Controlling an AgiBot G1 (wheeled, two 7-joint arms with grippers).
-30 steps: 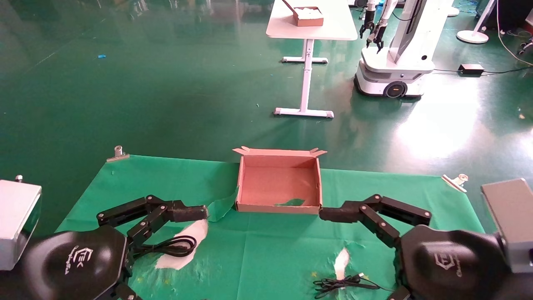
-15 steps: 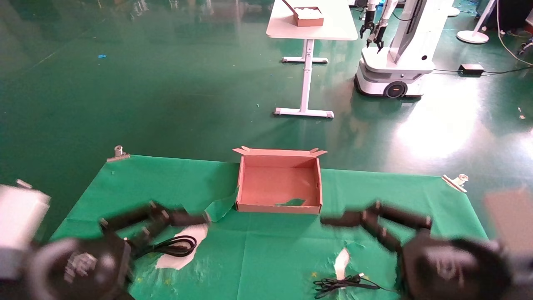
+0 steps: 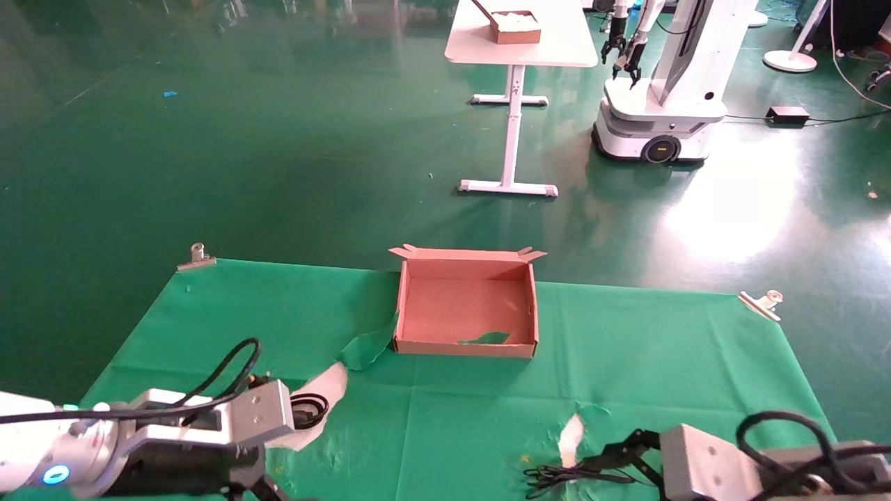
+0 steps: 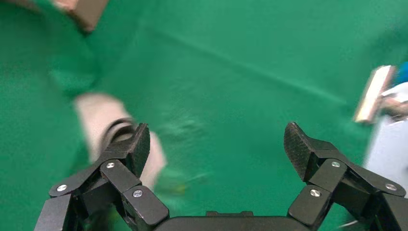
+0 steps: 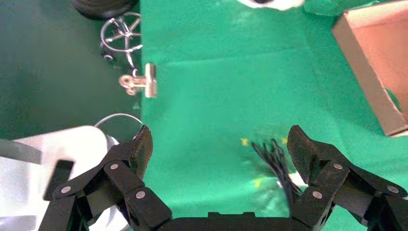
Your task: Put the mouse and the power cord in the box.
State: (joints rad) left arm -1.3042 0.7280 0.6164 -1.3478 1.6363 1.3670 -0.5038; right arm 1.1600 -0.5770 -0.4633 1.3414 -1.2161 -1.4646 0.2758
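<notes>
A green cloth covers the work surface, with torn spots where white shows, and metal clips hold its far corners; around it is a shiny dark green floor, and far behind stand a white table and another white robot. At the near left edge the left gripper is well above the cloth with its fingers spread wide and nothing between them. Just beside it, on a white torn patch, lies the power cord, a loose black coil mostly hidden behind the arm. In the middle, at the far side of the cloth, stands the box, open upward, with its long side running left to right. At the near right lies a bundle of thin black cord, stretched left to right; the mouse itself I cannot see. The right gripper hangs over the cloth near this bundle, its fingers wide apart and empty.
</notes>
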